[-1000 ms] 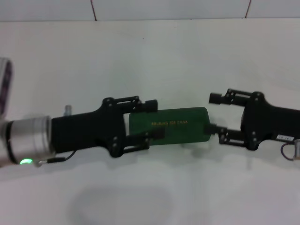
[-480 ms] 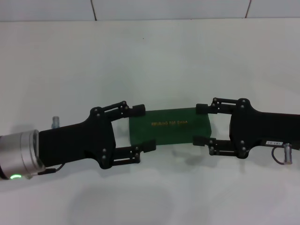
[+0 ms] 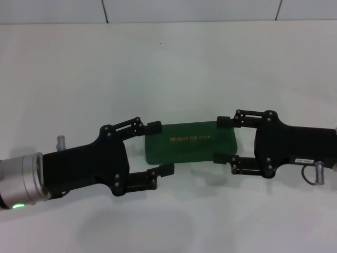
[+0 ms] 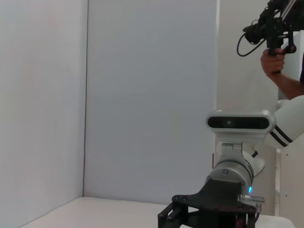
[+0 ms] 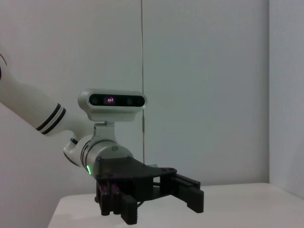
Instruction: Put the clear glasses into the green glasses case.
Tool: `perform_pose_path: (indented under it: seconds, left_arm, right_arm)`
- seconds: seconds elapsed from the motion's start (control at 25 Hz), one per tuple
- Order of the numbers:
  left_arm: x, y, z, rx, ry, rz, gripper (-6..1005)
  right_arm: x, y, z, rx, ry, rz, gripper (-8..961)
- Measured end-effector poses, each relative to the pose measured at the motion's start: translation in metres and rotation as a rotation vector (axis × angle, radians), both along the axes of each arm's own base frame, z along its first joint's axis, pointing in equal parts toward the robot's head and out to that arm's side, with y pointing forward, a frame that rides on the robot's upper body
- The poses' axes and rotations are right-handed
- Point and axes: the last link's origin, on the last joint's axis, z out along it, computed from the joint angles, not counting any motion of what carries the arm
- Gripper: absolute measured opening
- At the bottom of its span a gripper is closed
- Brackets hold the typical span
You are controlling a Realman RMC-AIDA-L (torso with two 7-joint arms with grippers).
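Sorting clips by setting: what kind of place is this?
Probably a robot test lab: bare white table, plain white wall panels, and a person's hand holding a black device by its handle.

Both gripper jaws flank the green glasses case [image 3: 191, 141] ends, blocking them; its long sides seem free.

Only readable-ish text: a line of small gold lettering on the lid of the green glasses case [image 3: 191, 142], head view. It's in caps, approx. three or four short words; the last looks like "CHINA", the rest too blurred to spell out. A small pale label w/ dark marks sits on the right arm's housing [image 3: 304, 159], illegible. No text in either wrist view.
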Motion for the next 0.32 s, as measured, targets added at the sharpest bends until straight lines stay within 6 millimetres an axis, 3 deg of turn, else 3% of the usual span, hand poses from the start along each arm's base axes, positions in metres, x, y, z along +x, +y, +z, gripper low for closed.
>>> perform_pose_path:
  seconds: [0.32]
  left_arm:
    - [-0.0006, -0.0002, -0.0007, 0.008, 0.001, 0.001, 798]
  right_arm:
    - [-0.0008, 0.0008, -0.0046, 0.008, -0.005, -0.009, 668]
